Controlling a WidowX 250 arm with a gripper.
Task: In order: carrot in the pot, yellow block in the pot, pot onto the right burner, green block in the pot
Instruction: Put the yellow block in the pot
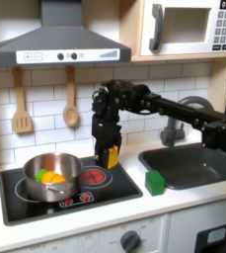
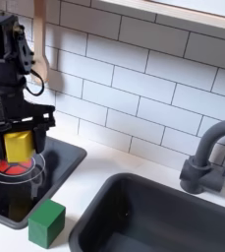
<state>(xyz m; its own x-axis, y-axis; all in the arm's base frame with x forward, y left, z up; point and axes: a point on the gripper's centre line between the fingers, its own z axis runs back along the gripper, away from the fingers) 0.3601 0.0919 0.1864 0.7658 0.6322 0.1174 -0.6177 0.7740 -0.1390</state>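
The steel pot [image 1: 37, 186] stands on the left burner in the first exterior view, and the orange carrot [image 1: 51, 177] with its green top lies inside it. My gripper [image 1: 109, 159] [image 2: 19, 150] hangs just above the right burner [image 1: 93, 177] [image 2: 4, 165], to the right of the pot. It is shut on the yellow block [image 1: 112, 155] [image 2: 18, 144], which sits between the fingers. The green block [image 1: 154, 182] [image 2: 46, 223] rests on the white counter between the stove and the sink.
A dark sink [image 1: 188, 163] [image 2: 153, 217] with a grey faucet [image 1: 172, 124] [image 2: 204, 157] lies to the right of the stove in both exterior views. Two wooden utensils [image 1: 22, 104] hang on the tiled wall behind the stove.
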